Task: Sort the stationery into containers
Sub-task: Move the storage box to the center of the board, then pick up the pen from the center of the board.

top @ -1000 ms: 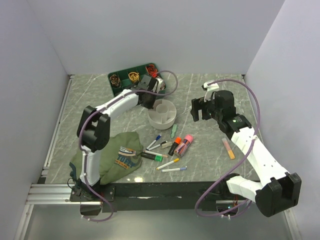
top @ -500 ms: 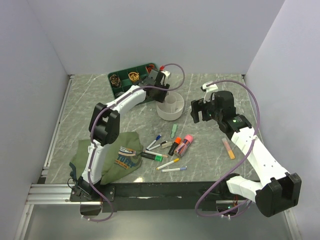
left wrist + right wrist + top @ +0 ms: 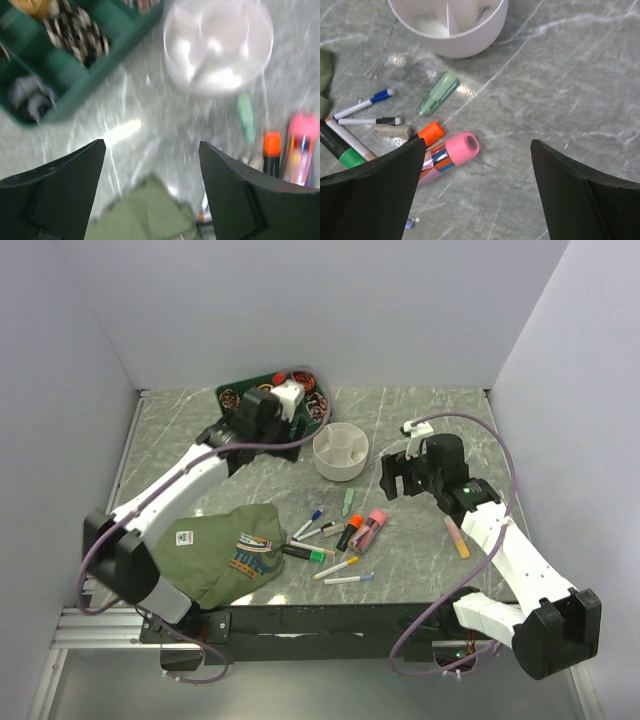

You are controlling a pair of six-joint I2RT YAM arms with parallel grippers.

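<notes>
Left claw (image 3: 151, 145): released, fingers wide apart, nothing between them. It hangs above the desk (image 3: 410, 420) toward the far-left corner, over the near side of the green tray (image 3: 55, 65).

Right claw (image 3: 477, 145): also released and not touching anything. It hovers right of centre, above the pens and near the white cup (image 3: 335, 470).

The cup stands upright in the middle of the far half, just right of the tray and apart from it. Its dividers show in the wrist views.

The stationery lies loose on the desk, mostly bunched mid-desk toward the near edge:
- pale green highlighter (image 3: 437, 94), nearest the cup but not touching it
- pink-capped tube of coloured pencils beside an orange-capped marker (image 3: 430, 132)
- blue-capped pen (image 3: 362, 105) and black-capped pen (image 3: 370, 121) just left of those
- green-capped marker (image 3: 342, 147) by the shirt's edge
- two thin pens (image 3: 340, 573) closest to the near edge

One orange highlighter (image 3: 457, 537) lies alone, well apart, toward the right edge.

The olive shirt (image 3: 225, 550) is bunched at the near-left corner. The tray view is motion-blurred, so its contents are unclear.
</notes>
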